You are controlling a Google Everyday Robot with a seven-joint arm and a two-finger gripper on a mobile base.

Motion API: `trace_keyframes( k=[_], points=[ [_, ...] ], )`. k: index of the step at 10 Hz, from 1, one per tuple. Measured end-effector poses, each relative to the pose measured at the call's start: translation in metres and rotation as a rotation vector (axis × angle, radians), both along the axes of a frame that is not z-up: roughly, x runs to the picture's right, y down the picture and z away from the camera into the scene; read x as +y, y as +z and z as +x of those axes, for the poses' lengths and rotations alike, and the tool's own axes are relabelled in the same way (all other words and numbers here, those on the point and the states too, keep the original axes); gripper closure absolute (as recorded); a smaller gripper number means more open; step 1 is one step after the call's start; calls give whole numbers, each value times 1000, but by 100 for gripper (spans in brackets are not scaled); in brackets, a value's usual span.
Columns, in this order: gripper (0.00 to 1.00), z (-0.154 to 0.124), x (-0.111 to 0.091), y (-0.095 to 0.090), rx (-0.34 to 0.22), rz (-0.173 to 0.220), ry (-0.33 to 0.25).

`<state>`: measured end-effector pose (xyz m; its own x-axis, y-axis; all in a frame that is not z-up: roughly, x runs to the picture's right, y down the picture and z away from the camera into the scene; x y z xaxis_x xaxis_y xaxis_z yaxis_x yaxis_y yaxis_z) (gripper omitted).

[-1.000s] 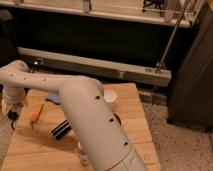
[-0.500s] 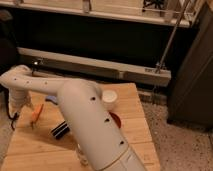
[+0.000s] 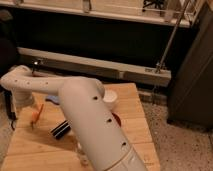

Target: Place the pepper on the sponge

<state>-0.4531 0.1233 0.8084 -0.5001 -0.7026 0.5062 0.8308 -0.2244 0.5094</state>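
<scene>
Our gripper (image 3: 12, 111) hovers left of the sponge (image 3: 52, 99); we cannot tell whether it grips anything. The pepper (image 3: 37, 115) sits between them.

Speckled floor (image 3: 172, 145) at lower right, dark cabinet (image 3: 194, 65) at right edge, slanted metal pole (image 3: 172, 40) upper right, wooden table (image 3: 30, 150) below, my gripper (image 3: 10, 107) at far left.

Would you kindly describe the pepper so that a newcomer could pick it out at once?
On the wooden table, look near its left edge, where the robot's hand hangs. The pepper is just right of it: slim, orange and tapered, unlike the black-and-white striped bar nearby.
</scene>
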Motion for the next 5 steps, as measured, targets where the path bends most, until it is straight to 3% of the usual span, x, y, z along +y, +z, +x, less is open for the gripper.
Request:
trace_keyframes(
  k=[5],
  points=[
    [33, -5, -1, 3, -1, 7, 25]
  ],
)
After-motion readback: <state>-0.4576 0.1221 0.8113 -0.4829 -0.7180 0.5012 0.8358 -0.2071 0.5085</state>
